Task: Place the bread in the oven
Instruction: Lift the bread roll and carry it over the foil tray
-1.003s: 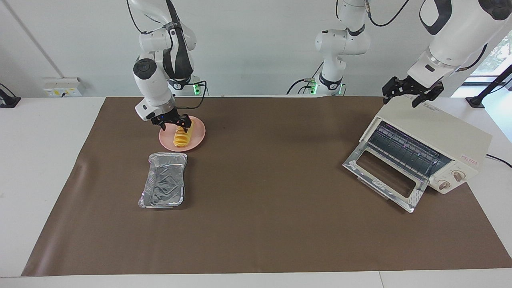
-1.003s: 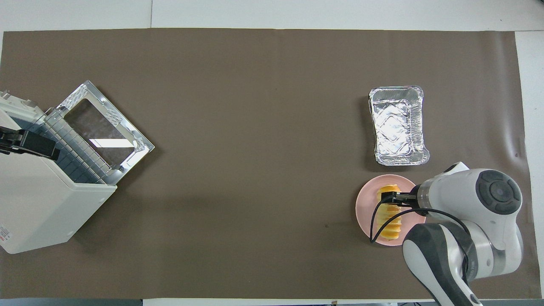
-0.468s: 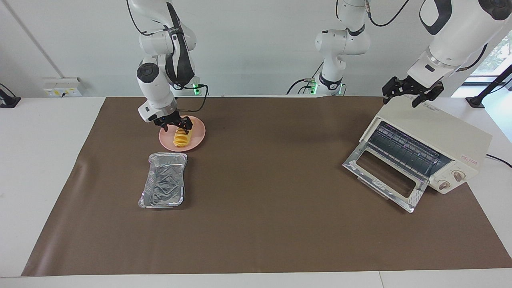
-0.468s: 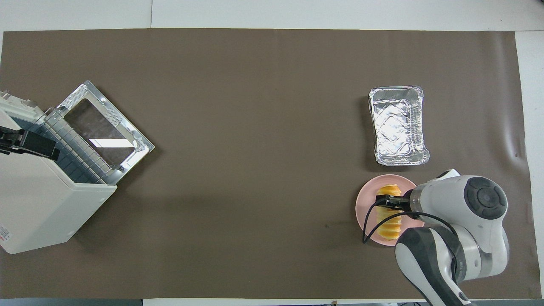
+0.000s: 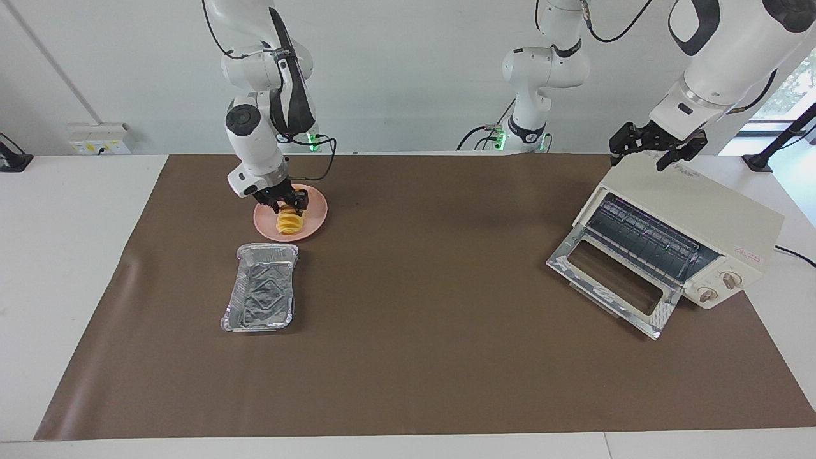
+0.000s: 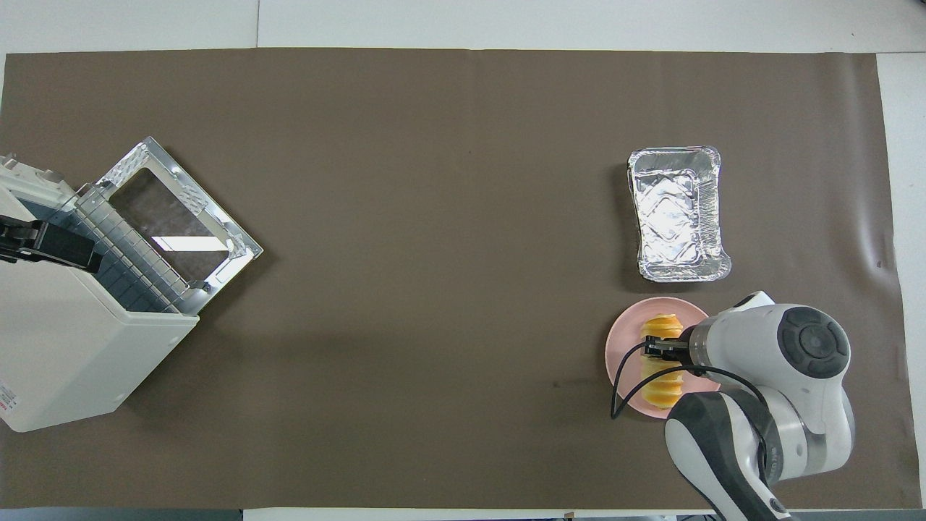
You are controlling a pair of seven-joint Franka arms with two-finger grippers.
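Closing on the bread (image 5: 290, 222) on the pink plate (image 5: 313, 220) near the table's robot-side edge, the right gripper (image 5: 286, 205) has shifted slightly; its arm hides the loaf's middle. Left gripper (image 5: 645, 151), fingers indistinct, waits over the open oven (image 5: 685, 213).

oven (image 6: 72, 347) cut off at the overhead edge, right pincer (image 6: 662, 347) hiding the bread's (image 6: 662, 391) middle

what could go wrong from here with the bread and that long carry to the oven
1. The right gripper is down at the bread on the pink plate, above the loaf's middle; an off-centre hold might let it droop or slip.
2. The oven sits at the left arm's end of the table, so the carry is long.
3. The left gripper hangs over the oven's top, and the open door juts out; either might obstruct the approach.
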